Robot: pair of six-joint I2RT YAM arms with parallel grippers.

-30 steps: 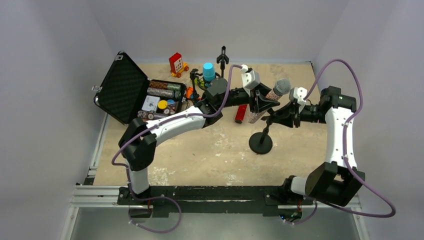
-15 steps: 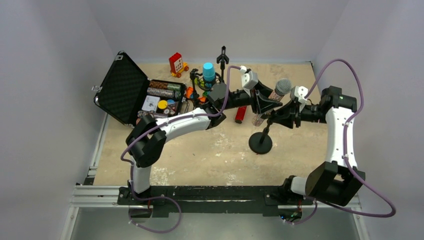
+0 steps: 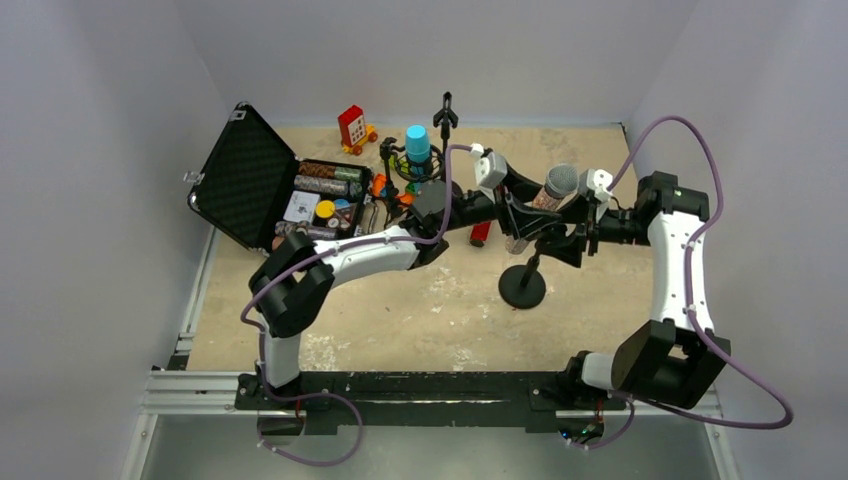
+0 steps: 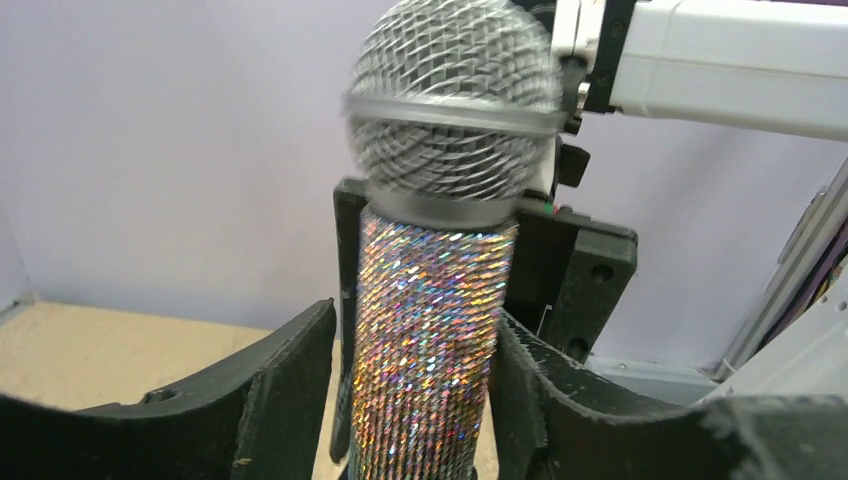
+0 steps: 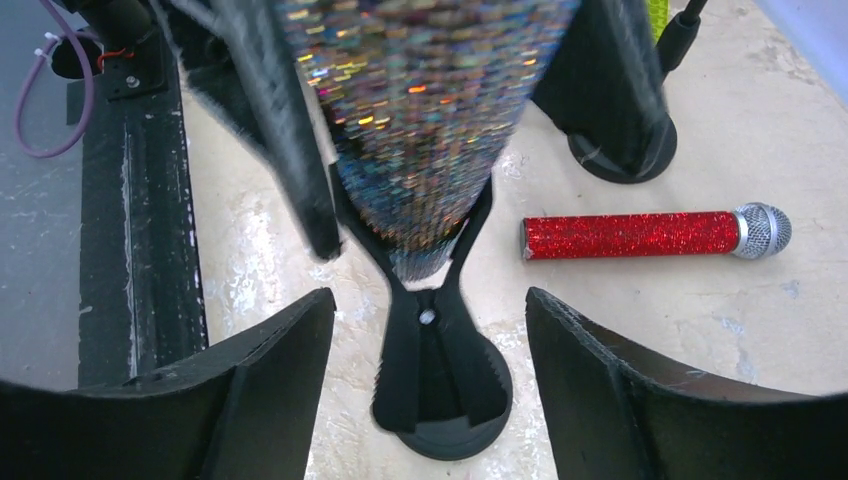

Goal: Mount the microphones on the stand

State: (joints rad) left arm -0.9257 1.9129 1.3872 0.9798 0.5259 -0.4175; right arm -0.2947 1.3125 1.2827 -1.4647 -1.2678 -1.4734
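Observation:
The silvery-pink glitter microphone (image 4: 430, 330) with a silver grille head (image 3: 560, 182) stands nearly upright. Its lower end sits between the prongs of the black clip (image 5: 432, 340) of the round-based stand (image 3: 522, 290). My left gripper (image 4: 412, 320) is open around its body: there is a narrow gap on the left and the right finger lies close against it. My right gripper (image 5: 430, 295) is wide open on either side of the clip's handles, touching nothing. The red glitter microphone (image 5: 640, 234) lies on the table. The cyan microphone (image 3: 417, 142) stands upright at the back.
An open black case (image 3: 250, 175) with several small items lies at the back left, with a red toy (image 3: 352, 127) behind it. A second stand (image 3: 446, 110) rises at the back. The metal rail (image 5: 130, 200) runs along the near edge.
Both grippers have opened. The right one has let go of the clip's handles and the left one has loosened round the microphone. The microphone now stands more upright in the clip.

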